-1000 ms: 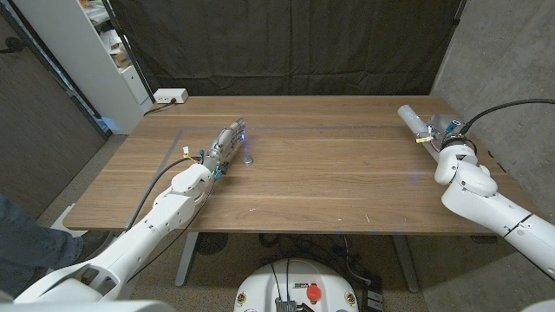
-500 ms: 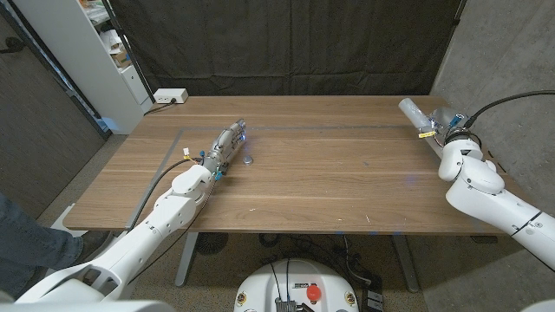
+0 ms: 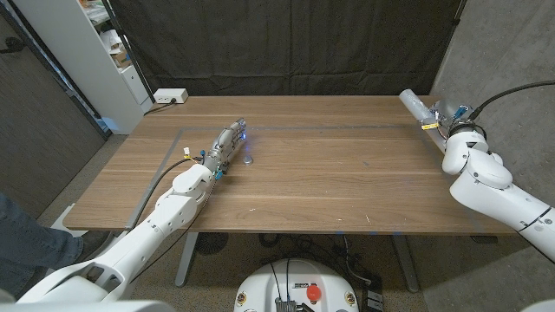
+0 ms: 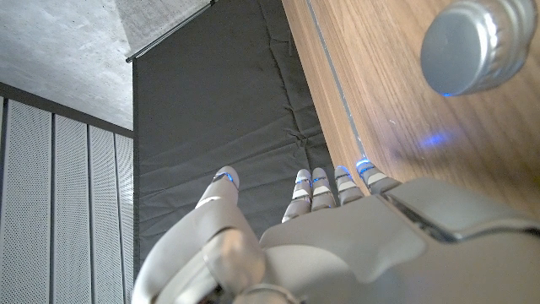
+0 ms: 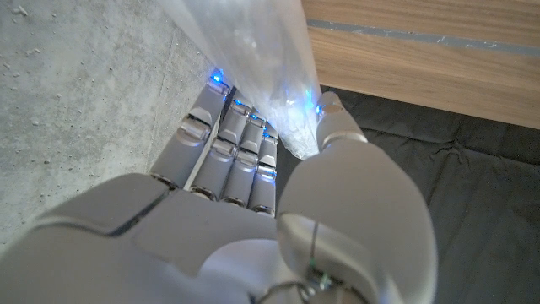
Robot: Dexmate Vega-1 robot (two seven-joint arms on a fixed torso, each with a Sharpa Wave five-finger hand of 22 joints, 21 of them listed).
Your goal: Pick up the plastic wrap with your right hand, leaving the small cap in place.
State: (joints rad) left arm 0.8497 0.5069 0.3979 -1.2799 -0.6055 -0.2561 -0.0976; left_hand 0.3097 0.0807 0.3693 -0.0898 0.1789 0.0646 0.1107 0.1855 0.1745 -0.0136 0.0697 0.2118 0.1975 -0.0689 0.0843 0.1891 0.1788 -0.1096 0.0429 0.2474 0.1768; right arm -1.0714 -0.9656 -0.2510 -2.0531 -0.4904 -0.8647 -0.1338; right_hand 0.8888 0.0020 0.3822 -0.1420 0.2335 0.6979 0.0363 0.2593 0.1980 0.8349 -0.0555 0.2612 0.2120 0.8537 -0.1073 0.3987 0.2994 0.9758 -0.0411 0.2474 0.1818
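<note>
My right hand (image 3: 453,126) is raised over the table's far right corner and grips the clear plastic wrap (image 3: 416,108), a crinkled tube that sticks out toward the back left. In the right wrist view the wrap (image 5: 257,59) is pinched between the thumb and the fingers (image 5: 228,148). The small silver cap (image 3: 248,159) sits on the table left of centre, and in the left wrist view it (image 4: 472,46) lies just beside my left hand (image 4: 321,236). My left hand (image 3: 225,147) is stretched out above the wood next to the cap, fingers straight, holding nothing.
A wooden table (image 3: 329,191) with a faint taped rectangle outline. A white power strip (image 3: 170,96) lies at the back left corner. A white shelf unit (image 3: 95,52) stands to the left, a concrete wall to the right. A person's leg (image 3: 22,234) is at the left edge.
My right hand has lifted the plastic wrap a little higher over the table corner. The left hand and the cap have stayed put.
</note>
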